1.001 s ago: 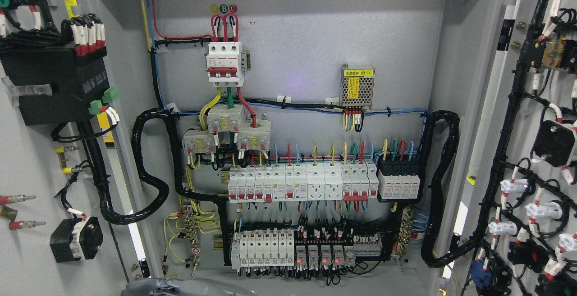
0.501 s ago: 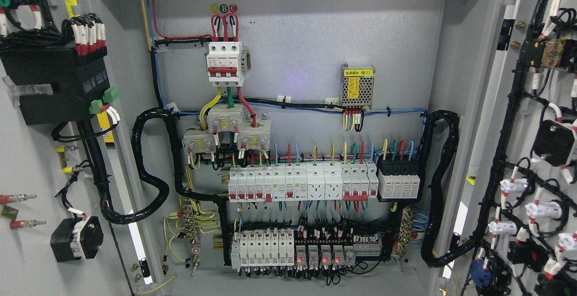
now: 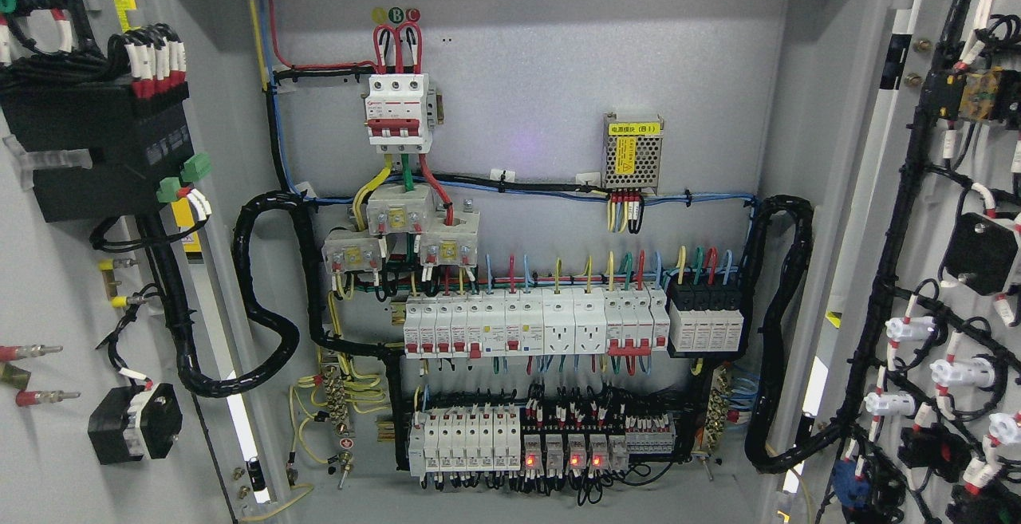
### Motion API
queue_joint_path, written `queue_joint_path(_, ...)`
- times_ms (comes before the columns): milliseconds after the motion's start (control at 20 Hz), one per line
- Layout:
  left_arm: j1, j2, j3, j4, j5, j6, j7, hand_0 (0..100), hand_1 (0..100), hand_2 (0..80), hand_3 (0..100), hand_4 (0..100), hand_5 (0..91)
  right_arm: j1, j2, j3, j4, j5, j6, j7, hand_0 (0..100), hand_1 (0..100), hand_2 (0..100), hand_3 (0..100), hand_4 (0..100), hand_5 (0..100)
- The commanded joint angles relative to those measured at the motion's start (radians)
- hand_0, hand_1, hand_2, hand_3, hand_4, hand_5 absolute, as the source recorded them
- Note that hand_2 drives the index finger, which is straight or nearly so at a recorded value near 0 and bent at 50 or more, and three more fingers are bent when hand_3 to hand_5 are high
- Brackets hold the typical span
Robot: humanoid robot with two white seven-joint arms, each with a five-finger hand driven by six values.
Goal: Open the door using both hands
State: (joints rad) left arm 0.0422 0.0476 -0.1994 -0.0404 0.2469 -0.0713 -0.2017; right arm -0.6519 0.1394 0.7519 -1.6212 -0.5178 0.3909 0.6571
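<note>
Both doors stood swung wide: the left door (image 3: 56,285) filled the picture's left edge and the right door (image 3: 957,213) its right edge, each showing its inner face, with the cabinet (image 3: 542,53) fully exposed between them. Neither robot hand was in view, so whether the fingers were apart or together could not be told.

By my reading the opening was essentially done, and the risks lay in any further motion. A door pushed past its stop could strain the black cable loom (image 3: 263,301) looping from the left door into the cabinet, or its twin (image 3: 782,325) on the right; both already curved tightly. An arm rising back into view could brush exposed terminals, and red lamps glowing on the relays (image 3: 562,454) suggested the panel was live. Released doors might also drift shut.

The cabinet walls and back plate were matte grey painted sheet metal, flat and hard. The main breaker (image 3: 397,108) and the rows of small breakers (image 3: 534,325) were boxy white plastic with red toggles. The power supply (image 3: 633,153) was a perforated metal box with a yellow label. The looms looked ribbed and flexible; thin wires in red, yellow, blue and green arched stiffly above the breakers. Black blocky components (image 3: 96,149) sat bolted to the left door
</note>
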Motion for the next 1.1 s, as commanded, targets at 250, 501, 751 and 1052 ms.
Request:
queue_joint_path(250, 0.001, 0.0, 0.0, 0.002, 0.0, 0.007, 0.001, 0, 0, 0.0, 0, 0, 0.0, -0.037, 0.009, 0.086, 0.012, -0.007, 0.003, -0.043, 20, 12, 0, 0, 0, 0)
queue_joint_path(501, 0.002, 0.0, 0.002, 0.002, 0.002, 0.005, 0.001, 0, 0, 0.0, 0, 0, 0.0, -0.037, 0.009, 0.09, 0.017, -0.01, 0.003, -0.043, 20, 12, 0, 0, 0, 0)
queue_joint_path(751, 0.008, -0.002, 0.002, 0.001, 0.002, 0.005, 0.001, 0, 0, 0.0, 0, 0, 0.0, 0.003, 0.008, 0.037, 0.014, -0.007, 0.003, -0.043, 20, 12, 0, 0, 0, 0)
queue_joint_path(1052, 0.008, 0.0, 0.003, 0.001, 0.006, 0.005, 0.001, 0, 0, 0.0, 0, 0, 0.0, 0.089, -0.058, -0.155, 0.008, 0.002, 0.003, -0.045, 20, 12, 0, 0, 0, 0)
